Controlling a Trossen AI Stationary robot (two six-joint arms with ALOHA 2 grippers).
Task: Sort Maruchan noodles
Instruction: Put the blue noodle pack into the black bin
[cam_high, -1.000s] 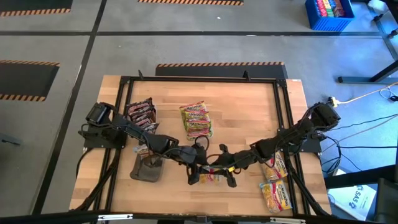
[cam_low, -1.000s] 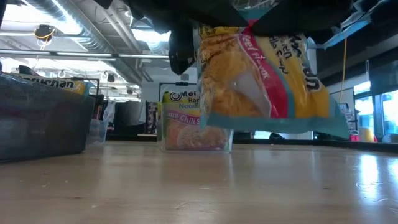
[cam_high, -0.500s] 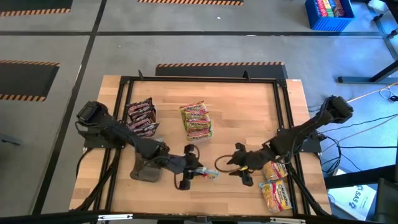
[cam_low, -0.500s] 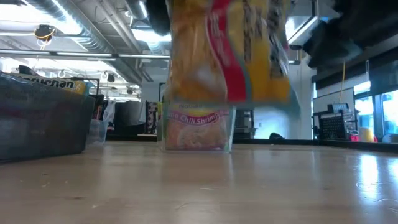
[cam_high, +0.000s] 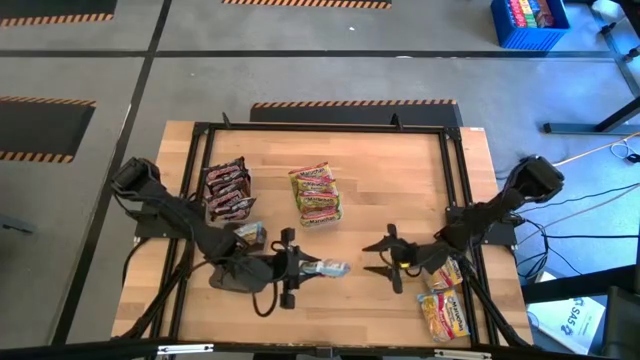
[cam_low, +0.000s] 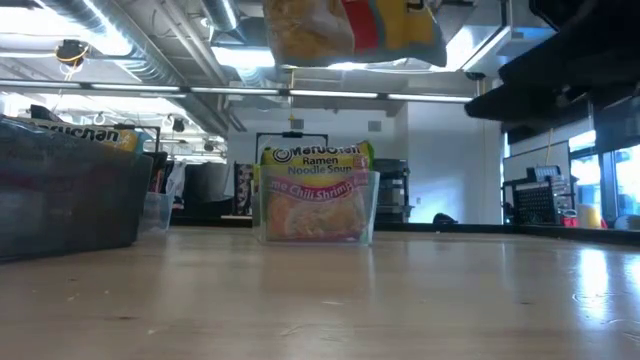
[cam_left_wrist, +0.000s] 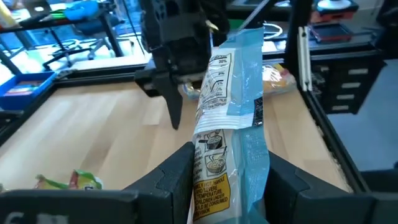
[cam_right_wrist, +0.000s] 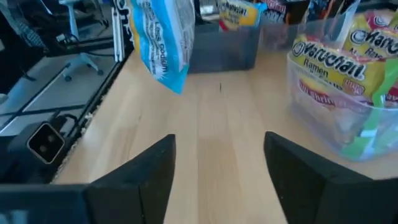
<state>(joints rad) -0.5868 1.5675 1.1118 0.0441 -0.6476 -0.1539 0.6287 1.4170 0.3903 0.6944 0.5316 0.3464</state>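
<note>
A yellow noodle packet with a pale-blue sealed edge (cam_high: 328, 268) hangs above the table's near middle, my left gripper (cam_high: 298, 268) shut on it. In the low view the packet (cam_low: 350, 25) floats high over the wood. My right gripper (cam_high: 372, 258) stands open just to its right, fingers pointing at it, nothing between them. In the right wrist view the packet (cam_right_wrist: 163, 38) hangs beyond the open fingers. Maroon packets (cam_high: 226, 190) lie in a tray at the left. Yellow-green packets (cam_high: 316, 192) sit in a middle tray. My left gripper pinches the packet's near end (cam_left_wrist: 214, 171) between its two fingers (cam_left_wrist: 177, 174), printed back side toward the wrist camera. The fingers come almost level from the table's left. The packet sticks out beyond them on edge, lifted clear of the table.
Yellow packets (cam_high: 442, 292) lie loose at the near right. A dark tray (cam_high: 234, 272) lies under my left arm. The black frame rail (cam_high: 455, 190) borders the table. Bare wood lies between the trays.
Both grippers stood together at the packet in the near middle. My right gripper has drawn back toward the table's right edge, apart from the packet. My left gripper has carried the packet left and up, rolling its wrist; the packet has risen high above the table.
</note>
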